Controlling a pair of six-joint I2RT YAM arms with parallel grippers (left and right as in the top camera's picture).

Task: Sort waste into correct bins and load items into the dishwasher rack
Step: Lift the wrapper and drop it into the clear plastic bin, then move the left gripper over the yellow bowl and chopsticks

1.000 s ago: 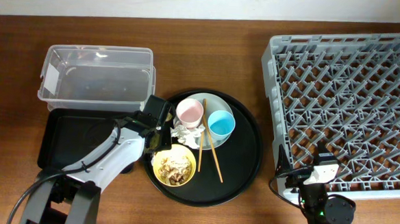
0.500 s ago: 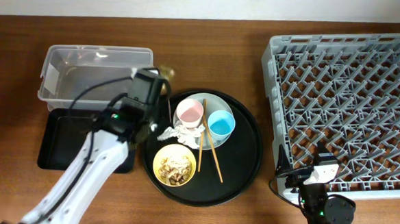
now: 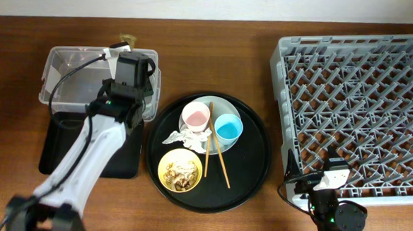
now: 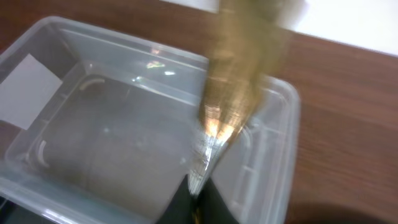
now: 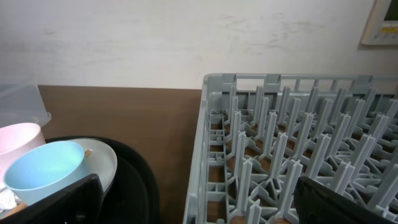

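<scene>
My left gripper (image 3: 130,53) is shut on the small brown wrapper (image 3: 129,38) and holds it over the far edge of the clear plastic box (image 3: 80,88). In the left wrist view the wrapper (image 4: 239,68) hangs blurred from the jaws (image 4: 198,198) above the box (image 4: 93,143) with its white label (image 4: 30,81). The pink cup (image 3: 196,116), blue cup (image 3: 228,126), chopsticks (image 3: 217,151) and crumpled napkin (image 3: 184,137) lie on the pale plate (image 3: 221,104). The yellow bowl (image 3: 180,170) holds food scraps. My right gripper (image 3: 331,177) is open and empty at the rack's (image 3: 363,102) front left corner.
The plate and the yellow bowl sit on a large round black tray (image 3: 253,164). The shallow black rectangular tray (image 3: 60,140) lies in front of the clear box, partly under my left arm. The right wrist view shows the blue cup (image 5: 43,171) and the rack (image 5: 298,155).
My left arm has lifted from the round tray and swung back left over the clear box, carrying the brown wrapper. The right arm has not moved.
</scene>
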